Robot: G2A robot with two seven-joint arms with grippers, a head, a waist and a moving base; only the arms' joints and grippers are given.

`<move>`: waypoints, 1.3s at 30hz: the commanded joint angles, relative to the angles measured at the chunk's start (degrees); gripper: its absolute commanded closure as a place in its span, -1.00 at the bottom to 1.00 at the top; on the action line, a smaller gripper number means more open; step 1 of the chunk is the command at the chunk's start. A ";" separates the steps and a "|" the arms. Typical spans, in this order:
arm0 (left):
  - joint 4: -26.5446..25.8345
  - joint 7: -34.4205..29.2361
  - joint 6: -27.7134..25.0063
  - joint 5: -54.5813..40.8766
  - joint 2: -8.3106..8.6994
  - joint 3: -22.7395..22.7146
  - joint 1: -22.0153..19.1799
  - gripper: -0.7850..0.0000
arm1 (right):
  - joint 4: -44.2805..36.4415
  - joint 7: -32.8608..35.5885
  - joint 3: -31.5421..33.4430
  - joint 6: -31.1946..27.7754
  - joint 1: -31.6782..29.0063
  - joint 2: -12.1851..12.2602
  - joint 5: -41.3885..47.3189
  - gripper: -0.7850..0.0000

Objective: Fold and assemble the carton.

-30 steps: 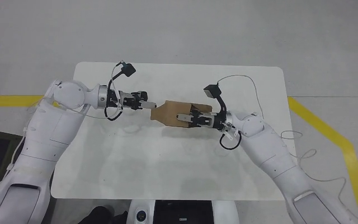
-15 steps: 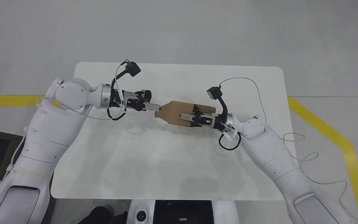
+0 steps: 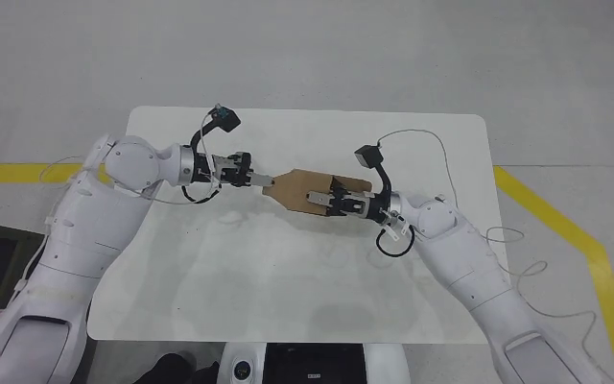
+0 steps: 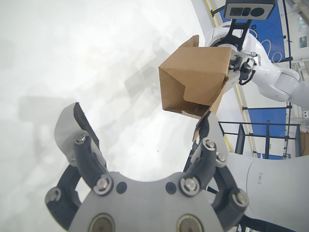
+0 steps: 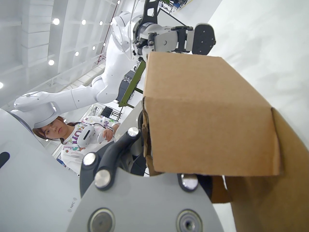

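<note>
I see right claw (image 3: 321, 202) clamped on brown cardboard carton (image 3: 305, 184), held above middle of white surface (image 3: 288, 288), left claw (image 4: 142, 113) spread wide, one fingertip (image 4: 212, 131) touching carton's open end

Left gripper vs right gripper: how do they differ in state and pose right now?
The left gripper is open, jaws spread wide; the right gripper is shut on the carton. The left gripper carries nothing, with one fingertip at the carton's open end; the right gripper appears to hold the whole carton up off the table. Shared: both face the carton, from opposite ends.
</note>
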 commanded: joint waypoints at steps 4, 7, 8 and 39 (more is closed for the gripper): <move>0.38 -0.66 0.10 -0.01 -0.03 0.43 0.10 -1.00 | -0.51 0.27 -0.20 0.06 0.36 -0.21 0.59 1.00; -0.03 -1.48 -0.09 -1.16 -0.06 0.64 0.28 -1.00 | -0.68 0.30 -0.62 -0.10 0.59 -0.47 1.10 1.00; -0.17 -1.70 -0.13 -1.48 -0.07 0.68 0.31 -1.00 | -0.68 0.24 -0.77 -0.21 0.68 -0.56 1.25 1.00; -0.65 -3.73 -1.35 -4.41 -0.19 1.90 0.54 -1.00 | 0.66 3.55 -2.66 -1.95 2.23 -2.30 5.85 1.00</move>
